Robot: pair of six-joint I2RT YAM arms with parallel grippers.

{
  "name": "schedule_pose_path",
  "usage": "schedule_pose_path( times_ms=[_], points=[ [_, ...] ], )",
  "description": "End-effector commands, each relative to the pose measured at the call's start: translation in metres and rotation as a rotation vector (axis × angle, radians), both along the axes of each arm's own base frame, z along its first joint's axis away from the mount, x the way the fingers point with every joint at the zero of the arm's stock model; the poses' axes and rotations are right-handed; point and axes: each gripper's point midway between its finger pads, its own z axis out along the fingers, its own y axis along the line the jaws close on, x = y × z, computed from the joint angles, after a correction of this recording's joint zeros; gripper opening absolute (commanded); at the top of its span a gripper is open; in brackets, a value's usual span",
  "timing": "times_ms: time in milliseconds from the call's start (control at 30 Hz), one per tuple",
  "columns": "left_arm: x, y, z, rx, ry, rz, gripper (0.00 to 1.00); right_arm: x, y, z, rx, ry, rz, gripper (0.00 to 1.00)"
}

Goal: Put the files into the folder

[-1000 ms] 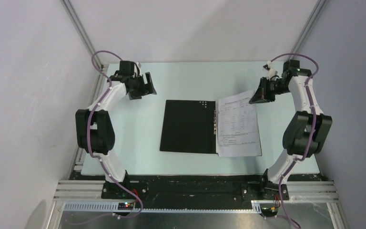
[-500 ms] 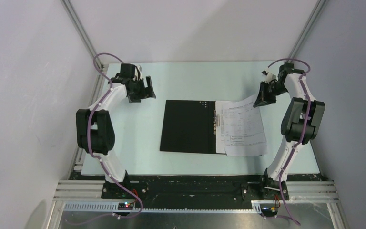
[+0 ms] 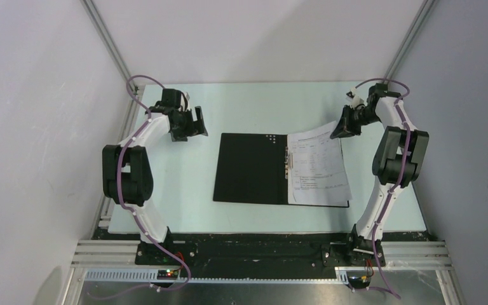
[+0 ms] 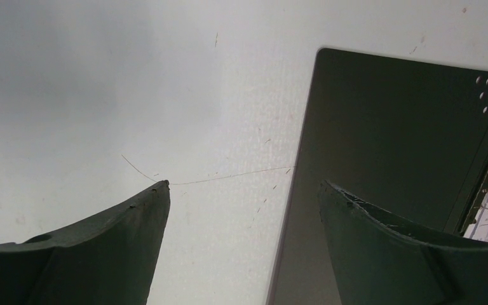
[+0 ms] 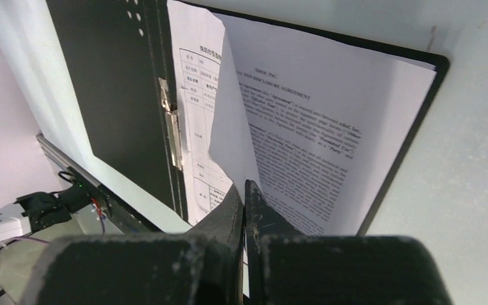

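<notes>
Where the right fingers (image 5: 264,219) pinch the files (image 5: 311,127), that corner is hidden.

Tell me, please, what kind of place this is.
Probably a robotics lab test cell: a left arm and a right arm are bolted to a metal frame, plain white walls enclose the pale table, and an open folder with files lies on it.

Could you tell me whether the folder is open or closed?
Open: the folder lies flat, black inside up, clip showing at the spine, sheets on its right half.
</notes>
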Motion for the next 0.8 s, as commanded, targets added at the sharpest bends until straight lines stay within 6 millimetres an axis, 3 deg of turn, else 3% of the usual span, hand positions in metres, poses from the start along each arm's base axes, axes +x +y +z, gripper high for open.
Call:
schedule_pose_path(
  times_ms=[0,767],
  points=[
    [0.005,0.003,0.017,0.013,-0.055,0.008,0.91,0.012,0.013,0.012,0.062,-0.024,-0.01,0.0],
    [0.002,0.003,0.012,0.015,-0.042,0.007,0.91,-0.005,0.012,-0.002,0.025,0.064,-0.064,0.0]
  ],
)
